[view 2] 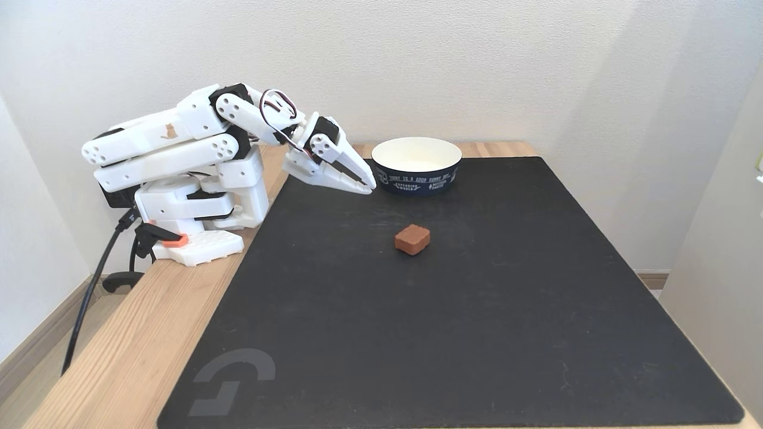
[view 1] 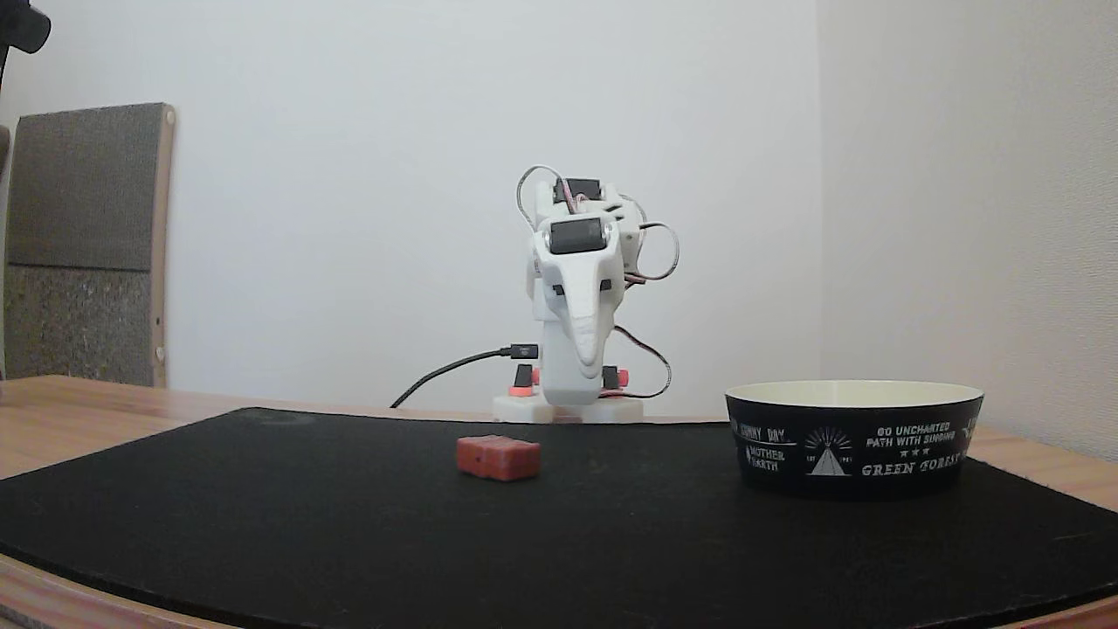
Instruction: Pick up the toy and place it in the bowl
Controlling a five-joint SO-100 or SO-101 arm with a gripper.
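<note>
Nothing done yet: reddish-brown toy block point(view 2: 412, 239) sits on the black mat point(view 2: 477, 333), mid-mat, well apart from the bowl point(view 2: 416, 174). Arm folded at its base, gripper point(view 2: 368, 186) closed and empty, beside the bowl. Pick and place both remain

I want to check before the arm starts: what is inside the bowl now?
In a fixed view, the bowl shows only a bare cream interior. Its near wall hides the nearest strip of the floor. The toy lies outside on the black mat.
</note>
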